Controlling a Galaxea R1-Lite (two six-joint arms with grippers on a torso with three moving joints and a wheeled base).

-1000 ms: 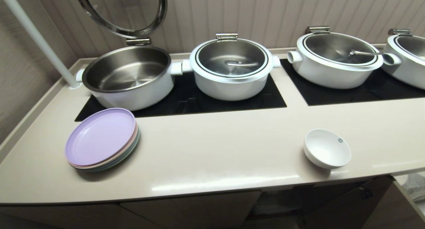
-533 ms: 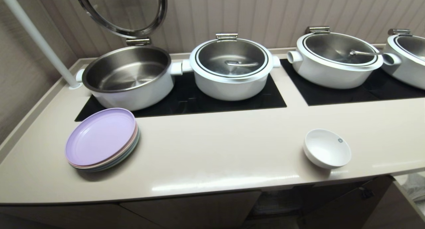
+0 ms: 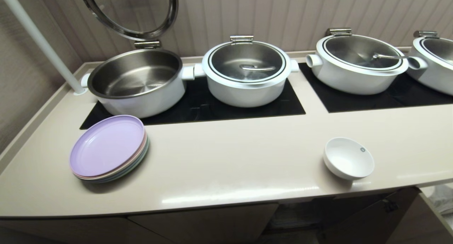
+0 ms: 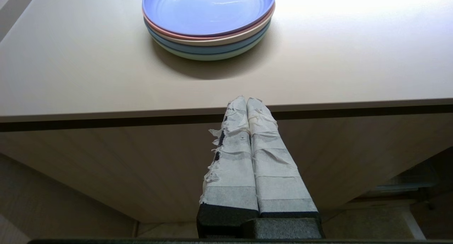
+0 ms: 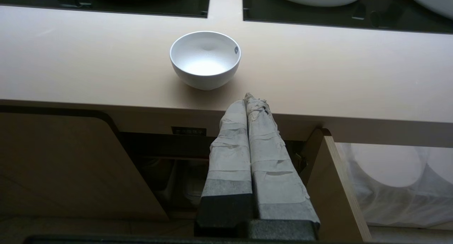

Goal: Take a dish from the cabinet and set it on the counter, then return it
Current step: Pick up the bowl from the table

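Since the dish (image 5: 205, 58) sits upright on the desk (image 5: 88, 70) near its front edge, above the open cabinet (image 5: 148, 145), the right hand (image 5: 252, 99), fingers pressed together and empty, should probably spread before pinching the rim.

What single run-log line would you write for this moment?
bowl: upright on counter, unheld | left pincer: shut, empty | right pincer: shut, empty, below counter edge | cabinet: open
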